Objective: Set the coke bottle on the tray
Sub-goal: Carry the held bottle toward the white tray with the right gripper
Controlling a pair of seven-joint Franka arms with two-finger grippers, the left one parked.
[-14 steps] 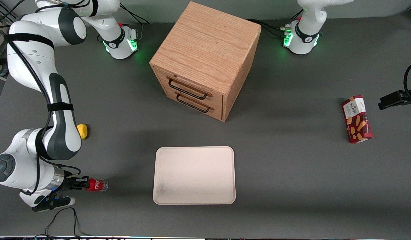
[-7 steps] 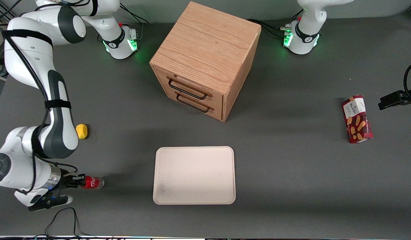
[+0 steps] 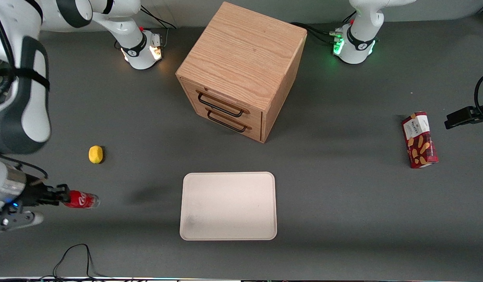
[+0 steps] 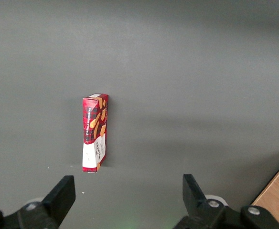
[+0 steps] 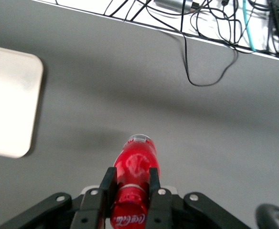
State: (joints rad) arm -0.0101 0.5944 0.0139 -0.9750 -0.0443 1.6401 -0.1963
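Front view, contents of the dark grey bench (image 3: pixel 343 203):

Gripper (image 3: pixel 63 194) — at the working arm's end of the bench, carried above the surface, jaws clenched on the cap end of the bottle.

Bottle (image 3: pixel 81 200) — red label with white script, held upright, its base pointing down at the bench. It hangs clear of the bench; a soft shadow lies on the bench between it and the tray.

Tray (image 3: pixel 228 205) — cream-white, flat, rounded corners, nothing on it. Well apart from the bottle, nearer the front camera than the cabinet.

Cabinet (image 3: pixel 241 70) — wooden, two drawers with dark wire handles, set at an angle mid-bench.

Lemon (image 3: pixel 95 154) — small, yellow, on the bench near the bottle, farther from the front camera than it.

Box (image 3: pixel 419 140) — red biscuit carton, lying flat toward the parked arm's end.

Right wrist view: fingers (image 5: pixel 106 188) press either side of the bottle (image 5: pixel 137 164) at its narrow end, clear base outward. One tray (image 5: pixel 8 102) corner shows; cables (image 5: pixel 211 43) trail off the bench edge.

Left wrist view: box (image 4: pixel 95 132) alone on the bench (image 4: pixel 201 71).
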